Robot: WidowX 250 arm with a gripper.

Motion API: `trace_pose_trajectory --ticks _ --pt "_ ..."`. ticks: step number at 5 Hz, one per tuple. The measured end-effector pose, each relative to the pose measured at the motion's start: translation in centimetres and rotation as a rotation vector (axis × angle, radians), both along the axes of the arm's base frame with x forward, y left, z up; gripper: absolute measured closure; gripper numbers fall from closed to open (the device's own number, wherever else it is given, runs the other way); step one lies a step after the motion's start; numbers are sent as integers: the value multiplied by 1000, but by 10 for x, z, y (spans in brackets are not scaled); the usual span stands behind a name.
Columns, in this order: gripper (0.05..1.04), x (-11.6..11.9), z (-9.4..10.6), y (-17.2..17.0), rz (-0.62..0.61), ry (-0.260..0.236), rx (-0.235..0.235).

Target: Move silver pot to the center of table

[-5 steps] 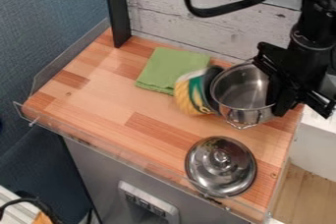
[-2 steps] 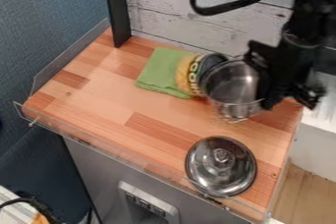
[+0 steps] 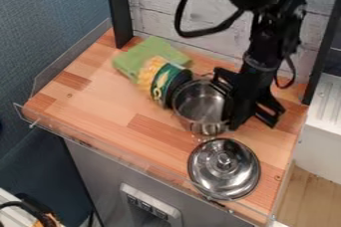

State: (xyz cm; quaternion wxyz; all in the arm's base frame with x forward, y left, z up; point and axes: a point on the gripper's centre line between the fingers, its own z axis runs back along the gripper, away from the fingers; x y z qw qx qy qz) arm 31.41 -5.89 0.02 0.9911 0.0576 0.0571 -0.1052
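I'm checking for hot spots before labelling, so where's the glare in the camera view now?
In the camera view, bright highlights streak the silver lid; softer shine shows inside the silver pot; the green cloth looks matte.

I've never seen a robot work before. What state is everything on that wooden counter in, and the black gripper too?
Silver metal pot: uncovered, mouth upward, bare metal inside.
Round silver lid with a knob: off the pot, knob up.
Yellow and green cylindrical container with a dark end: on its side, dark end toward the pot.
Green cloth: folded, partly behind the container.
Black two-finger gripper: at the pot's right-hand rim in the picture.
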Motion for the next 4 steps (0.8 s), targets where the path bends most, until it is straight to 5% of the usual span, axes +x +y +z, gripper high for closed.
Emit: trace_pose_trajectory --ticks 2,3,4 --pt "991 -1 -2 -5 -19 -25 -48" --pt "824 0 17 -13 -48 -69 -113" --pt "550 8 56 -14 -59 -146 -156"
